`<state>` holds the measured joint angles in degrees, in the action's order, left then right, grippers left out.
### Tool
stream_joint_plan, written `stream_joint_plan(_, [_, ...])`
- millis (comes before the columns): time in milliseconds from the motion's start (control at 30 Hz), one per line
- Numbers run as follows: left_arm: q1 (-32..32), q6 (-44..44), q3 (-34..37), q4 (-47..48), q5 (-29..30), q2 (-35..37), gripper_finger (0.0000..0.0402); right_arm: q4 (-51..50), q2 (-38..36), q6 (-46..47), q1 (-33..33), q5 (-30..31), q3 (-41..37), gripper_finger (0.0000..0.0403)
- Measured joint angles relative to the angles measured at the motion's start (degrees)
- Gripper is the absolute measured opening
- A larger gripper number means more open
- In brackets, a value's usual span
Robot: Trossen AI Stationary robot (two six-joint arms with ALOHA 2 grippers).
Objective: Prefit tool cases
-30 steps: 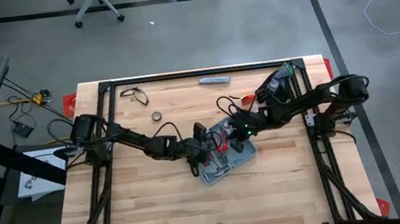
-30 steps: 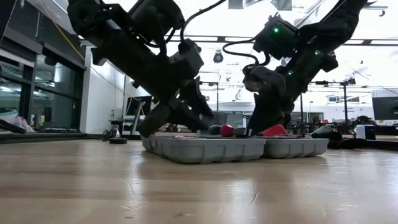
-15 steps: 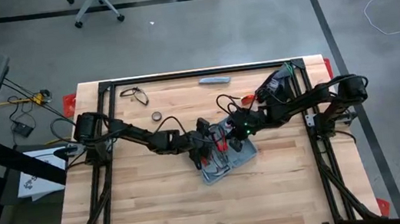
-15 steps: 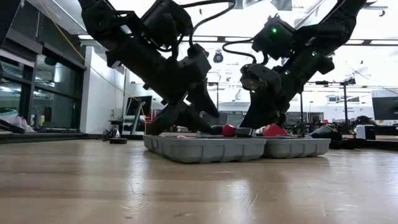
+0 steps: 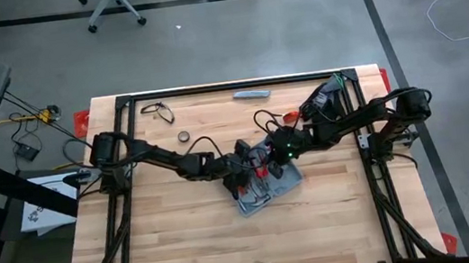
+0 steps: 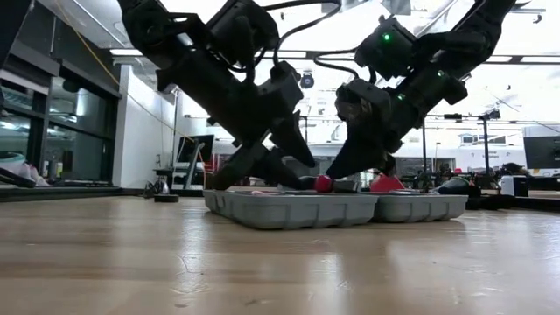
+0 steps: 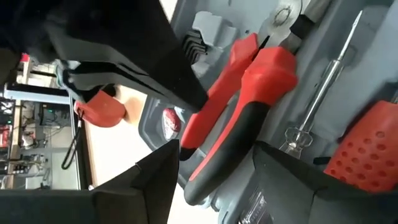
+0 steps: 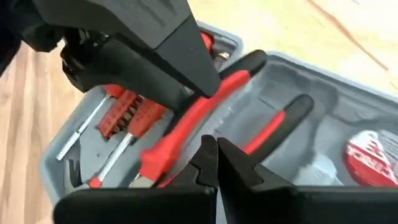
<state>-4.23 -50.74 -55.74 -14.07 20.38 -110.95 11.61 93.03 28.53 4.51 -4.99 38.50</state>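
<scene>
I have the tool case (image 5: 265,185) lying open near the middle of the tabletop (image 5: 186,247), and I place everything else from it. Both halves lie flat side by side, which the low view shows as two shallow grey trays touching each other.

My left claw (image 5: 244,161) comes in over the case's left-hand side, seen from above, and hangs just over the tray with its fingers spread apart. Through the left wrist view I see those two dark fingers (image 7: 155,180) straddling the red-and-black handles of a pair of pliers (image 7: 249,93) that rest in their moulded slot (I see no finger touching them). Beside the pliers in the same tray lie a slim screwdriver (image 7: 323,81) and a red perforated bit holder (image 7: 367,143).

My right claw (image 5: 276,155) reaches the case from the opposite side and sits over the upper part of the case, close to the left one. Its fingers (image 8: 214,165) are pressed together with nothing between them, tips poised just above the red-handled tools.

Away from the case, toward the far edge of the tabletop, I can make out a slim grey bar (image 5: 251,95), a pair of glasses (image 5: 157,112) and a small dark ring (image 5: 184,137).
</scene>
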Motion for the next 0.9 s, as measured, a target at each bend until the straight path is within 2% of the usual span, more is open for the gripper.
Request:
stream_joint_plan(233, [0.0, 1.1, 0.0, 0.4, 1.3, -0.3, 0.0176, -5.4, -0.3, 1.0, 0.0, 2.5, 0.2, 0.0])
stream_joint_plan(500, [0.2, 1.6, 0.0, 0.5, 1.3, -0.4, 0.0175, -7.4, -3.0, -0.3, 0.0, 4.2, 0.0, 0.0])
stream_joint_plan(633, [0.2, 2.1, 0.0, 0.5, 1.3, -0.4, 0.0175, -11.9, -3.7, -0.3, 0.0, 6.4, 0.0, 0.0])
stream_joint_plan(900, [0.7, 2.2, 0.0, -1.0, -0.2, -0.4, 0.0175, -13.6, -3.3, -0.1, 0.3, 5.4, 0.0, 0.0])
